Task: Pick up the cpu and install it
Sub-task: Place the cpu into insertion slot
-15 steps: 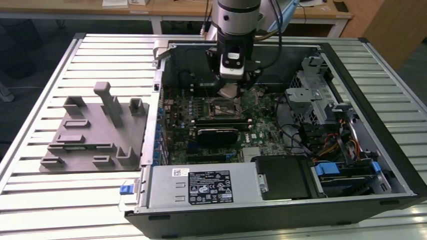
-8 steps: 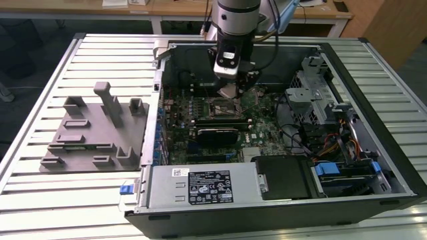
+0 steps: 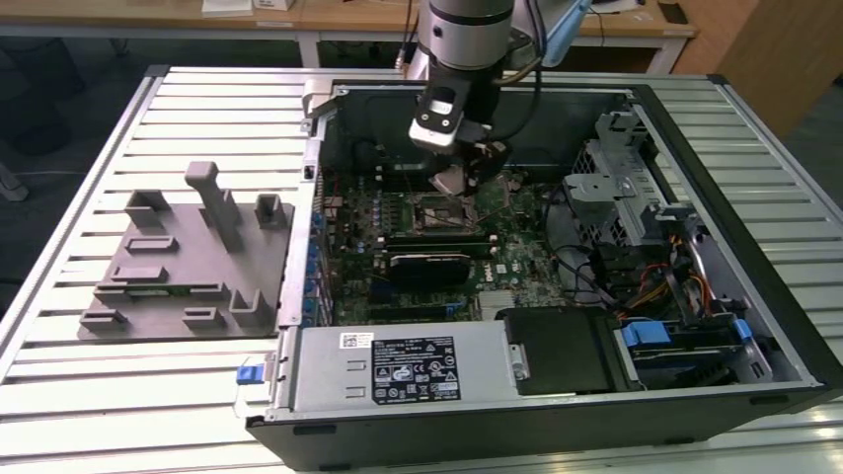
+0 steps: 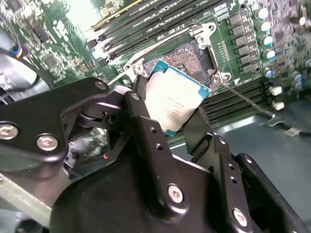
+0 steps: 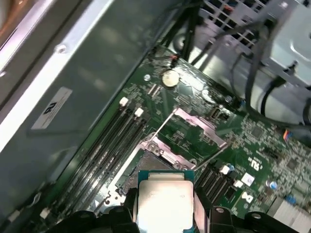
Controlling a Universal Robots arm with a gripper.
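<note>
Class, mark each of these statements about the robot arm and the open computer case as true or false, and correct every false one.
1. The gripper grips the cpu. True.
2. The cpu sits seated in the socket. False: the gripper holds it above the socket.
3. The socket's retention frame is clamped shut. False: it is swung open, leaving the socket uncovered.
4. A grey fixture block lies on the table outside the case, at the exterior view's left. True.

Upright arm (image 3: pixel 471 30) — tool (image 4: pixel 169 112) closed, tip down.
</note>
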